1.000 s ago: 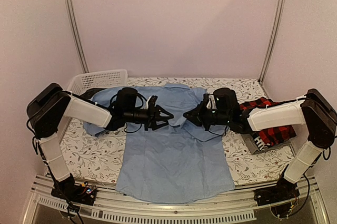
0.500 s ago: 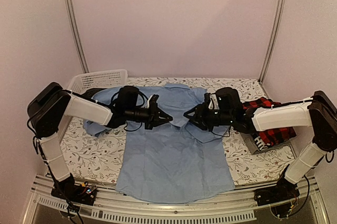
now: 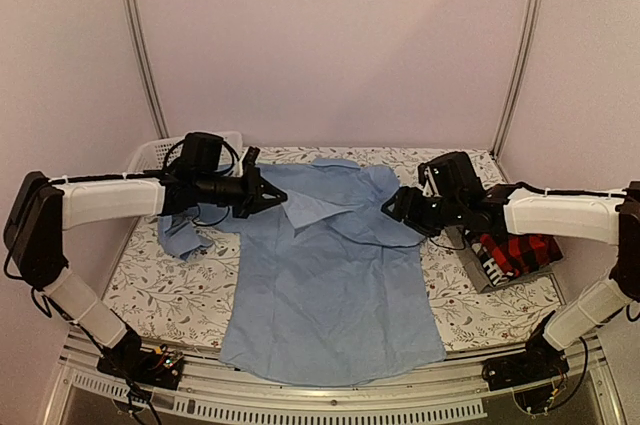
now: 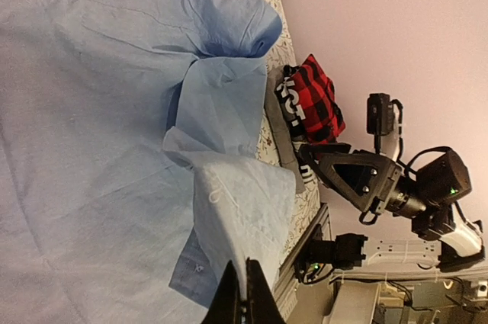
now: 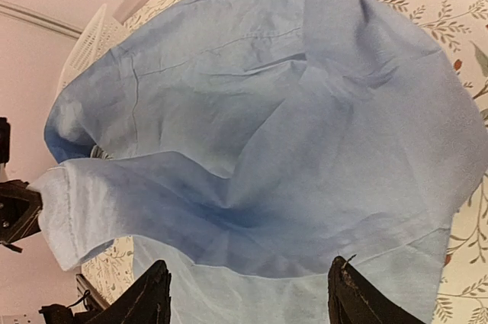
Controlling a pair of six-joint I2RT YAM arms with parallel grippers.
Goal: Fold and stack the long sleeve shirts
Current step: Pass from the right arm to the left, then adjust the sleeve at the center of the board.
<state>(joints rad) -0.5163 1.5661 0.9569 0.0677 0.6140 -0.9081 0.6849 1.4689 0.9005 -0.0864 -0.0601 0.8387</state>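
Observation:
The light blue shirt (image 3: 330, 285) lies spread across the table, collar to the far side. My left gripper (image 3: 272, 196) is shut on its pale sleeve cuff (image 4: 244, 202) and holds it lifted above the chest, jaws pinched on the cloth (image 4: 245, 303). My right gripper (image 3: 392, 207) hovers open over the shirt's right shoulder (image 5: 252, 149), nothing between its fingers (image 5: 149, 297). At the right, the folded red-and-black plaid shirt (image 3: 515, 248) rests on the black one with white lettering (image 3: 482, 272).
A white lattice basket (image 3: 178, 152) stands at the back left corner. The shirt's other sleeve (image 3: 185, 235) is bunched at the left on the floral tablecloth (image 3: 160, 295). Metal posts rise at both back corners.
My left gripper shut on the sleeve cuff and drew it back to the left. My right gripper opened, let the cloth go and withdrew to the right.

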